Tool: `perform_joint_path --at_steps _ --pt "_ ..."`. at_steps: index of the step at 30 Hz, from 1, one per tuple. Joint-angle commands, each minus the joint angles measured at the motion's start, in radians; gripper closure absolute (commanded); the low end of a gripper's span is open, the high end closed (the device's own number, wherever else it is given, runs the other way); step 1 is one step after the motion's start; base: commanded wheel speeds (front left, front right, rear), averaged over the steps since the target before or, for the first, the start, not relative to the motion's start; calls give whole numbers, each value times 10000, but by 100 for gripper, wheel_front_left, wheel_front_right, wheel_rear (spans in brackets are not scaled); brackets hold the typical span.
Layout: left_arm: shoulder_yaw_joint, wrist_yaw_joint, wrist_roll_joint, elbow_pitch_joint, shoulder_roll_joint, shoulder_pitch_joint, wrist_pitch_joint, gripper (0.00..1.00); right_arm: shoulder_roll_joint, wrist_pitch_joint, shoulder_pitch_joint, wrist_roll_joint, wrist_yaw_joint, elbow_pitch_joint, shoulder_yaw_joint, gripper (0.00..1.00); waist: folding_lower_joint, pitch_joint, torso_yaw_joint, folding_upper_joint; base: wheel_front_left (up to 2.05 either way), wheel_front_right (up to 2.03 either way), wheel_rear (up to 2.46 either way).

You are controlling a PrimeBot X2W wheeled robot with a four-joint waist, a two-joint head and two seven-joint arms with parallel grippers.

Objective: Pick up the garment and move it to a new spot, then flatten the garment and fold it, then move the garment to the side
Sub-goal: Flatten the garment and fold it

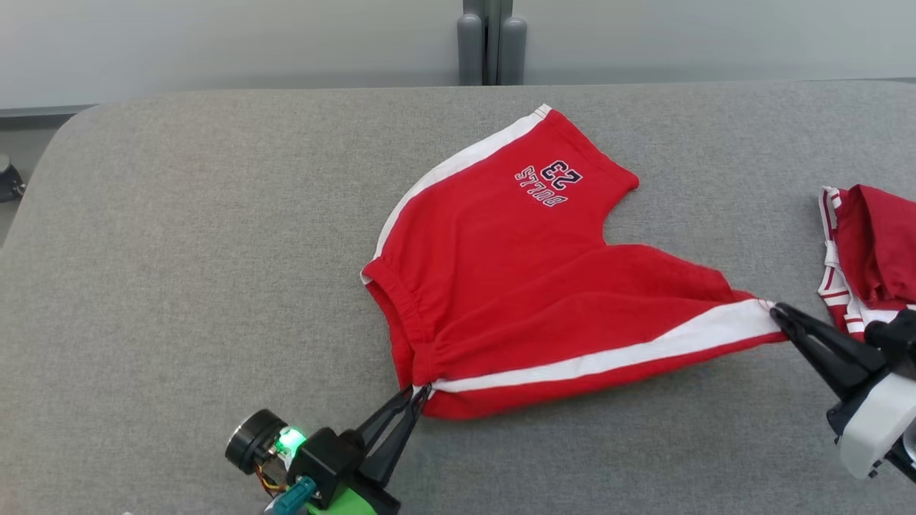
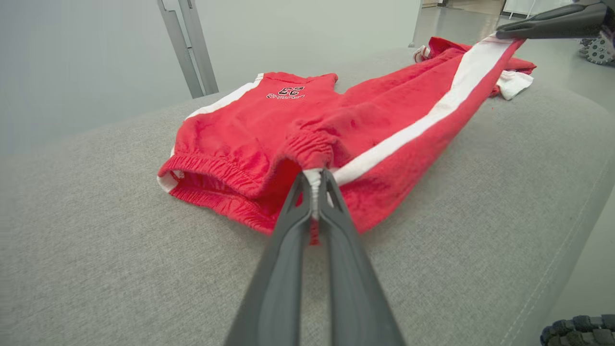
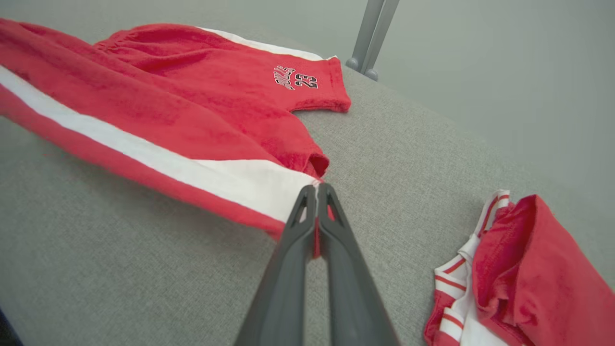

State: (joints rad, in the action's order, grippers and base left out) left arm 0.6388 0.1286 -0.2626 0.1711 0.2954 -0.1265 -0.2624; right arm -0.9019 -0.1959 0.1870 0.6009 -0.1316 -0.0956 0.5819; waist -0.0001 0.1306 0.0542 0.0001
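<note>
The garment [image 1: 515,272] is a pair of red shorts with white side stripes and a "23" print, spread on the grey table [image 1: 215,250]. My left gripper [image 1: 422,390] is shut on the near waistband corner of the garment [image 2: 288,125], pinched at the white stripe's end. My right gripper [image 1: 776,311] is shut on the hem end of the same stripe of the garment [image 3: 192,120]. The near leg is stretched and lifted between both grippers [image 2: 314,175] [image 3: 316,188]; the far leg lies flat. The right gripper [image 2: 502,34] also shows in the left wrist view.
A second red and white piece of clothing [image 1: 869,247] lies crumpled at the table's right edge, close behind my right gripper [image 3: 519,274]. A grey post [image 1: 492,43] stands behind the table's far edge. Bare grey surface stretches to the left.
</note>
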Motion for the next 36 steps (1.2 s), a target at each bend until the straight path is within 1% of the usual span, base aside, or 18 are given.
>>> perform_joint_path --at_steps 1,6,9,12,18,21,25,31,36 --pt "-183 -42 52 -143 -67 -200 -30 100 -69 106 193 -61 21 226 -242 100 1 105 111 -1 0 0 0" --pt "-574 -58 132 -380 -299 -798 -30 100 -101 576 899 -413 21 716 -680 100 1 441 332 -1 0 0 0" --pt "-415 -41 664 -425 -399 -1442 -30 100 -90 950 1715 -638 21 741 -643 100 1 854 541 -1 0 0 0" --pt "-362 -20 725 -346 -691 -2019 -30 100 -34 1203 2637 -748 21 536 -494 100 1 1278 799 -1 0 0 0" --pt "-514 0 628 -146 -1256 -2949 -30 100 -76 1668 4756 -794 21 34 294 100 1 2087 1356 -1 0 0 0" --pt "-630 7 573 -10 -1599 -3295 -30 100 -144 1823 5742 -870 21 -445 763 100 1 2399 1676 -1 0 0 0" --pt "-709 12 542 187 -1905 -3651 -30 100 -122 2017 6870 -853 21 -1143 1533 100 1 2761 2036 -1 0 0 0" --pt "-1012 13 437 369 -2257 -4030 -30 100 85 2115 8388 -630 21 -2322 2391 100 1 3208 2475 -1 0 0 0" --pt "-1052 15 443 406 -2397 -4202 -30 100 364 2130 9336 -635 21 -3205 3139 100 1 3482 2701 -1 0 0 0"
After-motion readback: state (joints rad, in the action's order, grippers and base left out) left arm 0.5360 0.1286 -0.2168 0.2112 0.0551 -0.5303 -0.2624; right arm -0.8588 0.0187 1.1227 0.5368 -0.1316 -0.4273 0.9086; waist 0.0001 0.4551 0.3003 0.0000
